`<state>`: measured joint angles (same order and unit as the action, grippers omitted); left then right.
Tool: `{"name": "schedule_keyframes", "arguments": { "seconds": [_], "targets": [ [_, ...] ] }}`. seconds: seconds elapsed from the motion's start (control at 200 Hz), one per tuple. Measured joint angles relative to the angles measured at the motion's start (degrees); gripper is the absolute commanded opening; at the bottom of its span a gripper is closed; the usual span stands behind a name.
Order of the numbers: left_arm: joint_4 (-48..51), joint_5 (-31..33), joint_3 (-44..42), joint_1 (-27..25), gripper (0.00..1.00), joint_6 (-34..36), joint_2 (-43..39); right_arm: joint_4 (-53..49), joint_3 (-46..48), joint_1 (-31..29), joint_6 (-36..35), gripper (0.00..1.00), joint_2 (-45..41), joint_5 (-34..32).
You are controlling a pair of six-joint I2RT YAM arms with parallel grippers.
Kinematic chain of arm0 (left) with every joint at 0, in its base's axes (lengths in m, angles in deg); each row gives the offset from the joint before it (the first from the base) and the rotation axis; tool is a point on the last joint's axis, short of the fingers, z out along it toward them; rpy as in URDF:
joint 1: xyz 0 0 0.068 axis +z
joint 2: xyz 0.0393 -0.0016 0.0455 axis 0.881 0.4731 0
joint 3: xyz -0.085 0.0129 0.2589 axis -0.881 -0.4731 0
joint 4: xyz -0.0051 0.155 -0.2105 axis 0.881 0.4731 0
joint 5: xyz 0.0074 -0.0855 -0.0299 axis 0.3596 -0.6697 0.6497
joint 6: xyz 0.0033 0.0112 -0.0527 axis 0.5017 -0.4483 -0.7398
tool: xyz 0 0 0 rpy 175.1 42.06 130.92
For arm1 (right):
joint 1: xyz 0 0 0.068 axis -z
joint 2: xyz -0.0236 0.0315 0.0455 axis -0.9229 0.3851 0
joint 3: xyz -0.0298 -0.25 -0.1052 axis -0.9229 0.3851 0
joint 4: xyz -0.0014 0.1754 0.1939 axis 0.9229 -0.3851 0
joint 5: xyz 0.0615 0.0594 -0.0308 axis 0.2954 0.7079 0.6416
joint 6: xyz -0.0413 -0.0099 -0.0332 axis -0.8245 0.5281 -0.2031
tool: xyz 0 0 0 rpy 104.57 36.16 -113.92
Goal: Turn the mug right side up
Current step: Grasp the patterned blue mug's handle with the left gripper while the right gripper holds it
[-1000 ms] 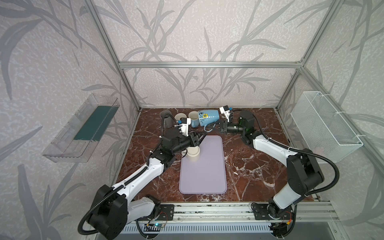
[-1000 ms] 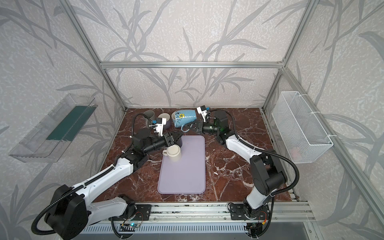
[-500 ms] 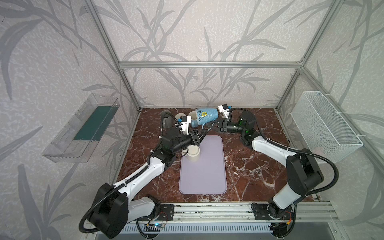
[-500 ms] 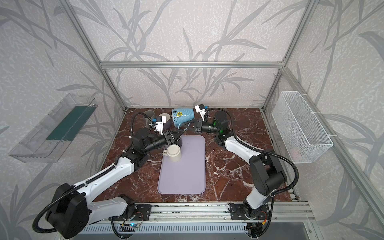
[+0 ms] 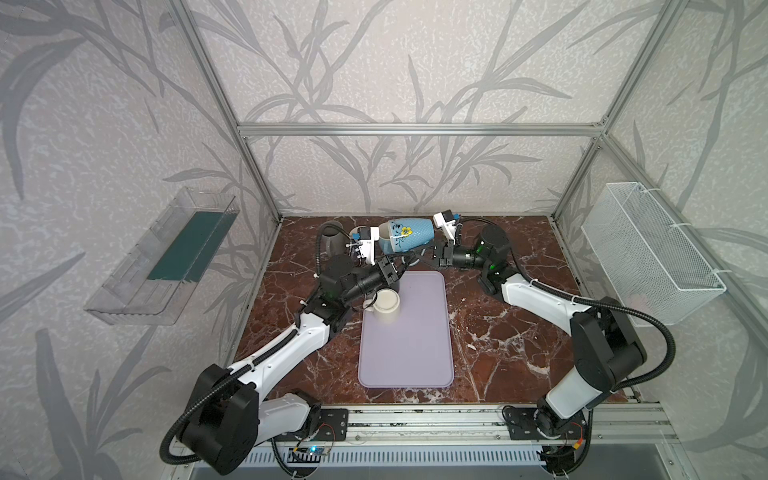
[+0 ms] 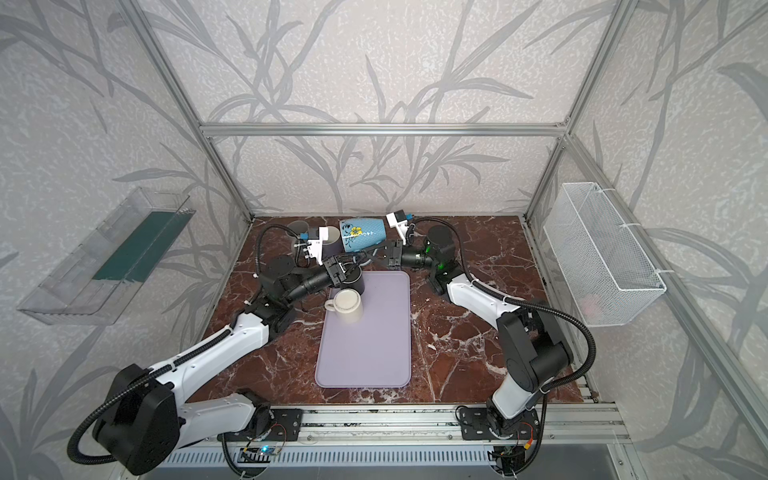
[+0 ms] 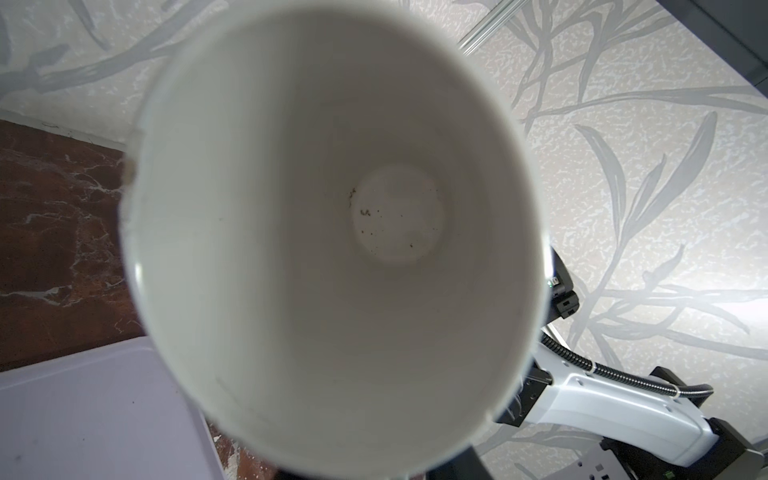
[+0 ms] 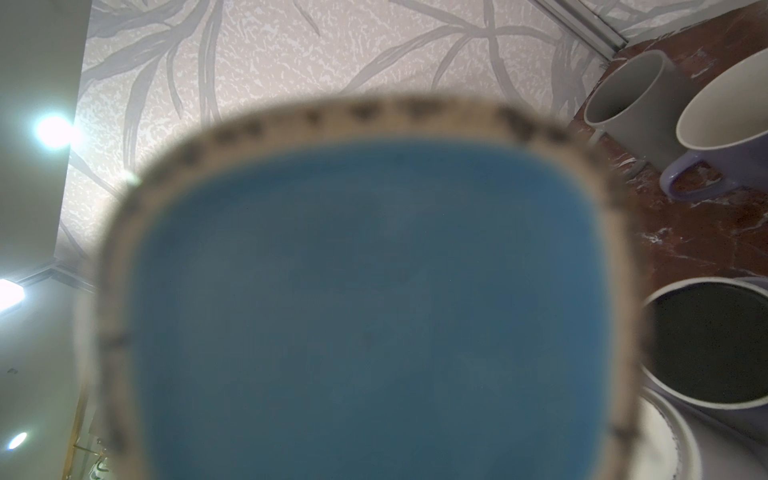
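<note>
Enclosure walls [image 5: 374, 62]: pale textured wallpaper with a grey leaf print on all visible sides. We note a silver aluminium frame [image 5: 415, 129] running along the edges. The red-brown marble worktop [image 5: 519, 345] has white veins. A clear plastic wall tray [image 5: 133, 309] with a dark green base hangs on the left and a white wire mesh basket [image 5: 648, 257] on the right. A bright round light [image 8: 52, 131] shows in the right wrist view.

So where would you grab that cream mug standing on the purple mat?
The handle, I'd say, coming from the left arm's side: the cream mug stands upside down on the purple mat with its handle sticking out that way. Pinching its open rim from above wouldn't work, as the rim faces down.
</note>
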<state>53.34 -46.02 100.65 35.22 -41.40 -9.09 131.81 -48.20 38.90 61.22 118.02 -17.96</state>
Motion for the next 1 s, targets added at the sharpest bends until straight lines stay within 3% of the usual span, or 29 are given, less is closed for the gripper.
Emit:
{"name": "schedule_keyframes", "arguments": {
  "seconds": [0.545, 1.0],
  "targets": [
    [0.5, -0.4, 0.6, 0.4, 0.06, 0.0, 0.0, 3.5, 0.2, 0.1, 2.5, 0.06, 1.0, 0.0],
    [5.3, -0.5, 2.1, 0.4, 0.0, 1.5, -0.2, 2.4, 0.8, 0.2, 1.0, 0.25, 1.0, -0.3]
  ]
}}
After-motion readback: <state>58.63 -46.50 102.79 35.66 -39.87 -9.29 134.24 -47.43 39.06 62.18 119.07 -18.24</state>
